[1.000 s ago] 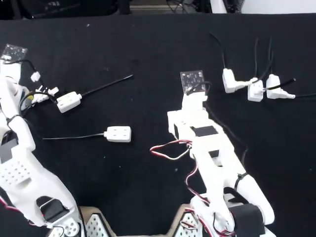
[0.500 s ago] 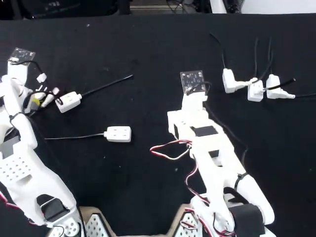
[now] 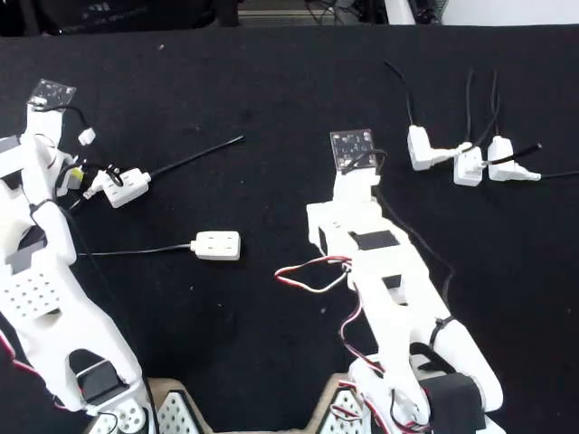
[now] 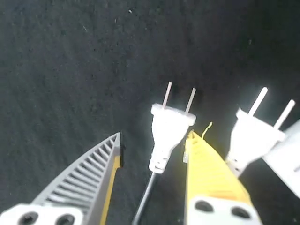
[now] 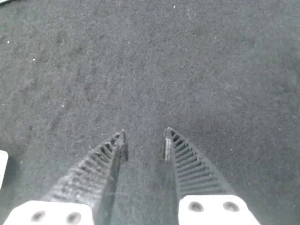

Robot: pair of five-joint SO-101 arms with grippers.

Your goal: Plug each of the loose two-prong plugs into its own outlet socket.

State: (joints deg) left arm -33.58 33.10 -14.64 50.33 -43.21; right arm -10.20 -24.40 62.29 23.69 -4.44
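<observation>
In the left wrist view a white two-prong plug lies on the black cloth between my left gripper's open fingers, against the yellow finger. A second loose plug lies just outside that finger. In the high view the left gripper sits at the table's left side beside a white outlet socket. Another socket lies nearer the middle. My right gripper hovers open over bare cloth, holding nothing.
At the far right three white plug-and-socket units sit in a row with black cables. A black cable runs from the left socket toward the middle. The right arm stands at centre, with red and white wires looping beside it.
The left arm has shifted slightly to the right, bringing its gripper up against the left socket. The loose plugs by it shifted. The right arm has not moved.
</observation>
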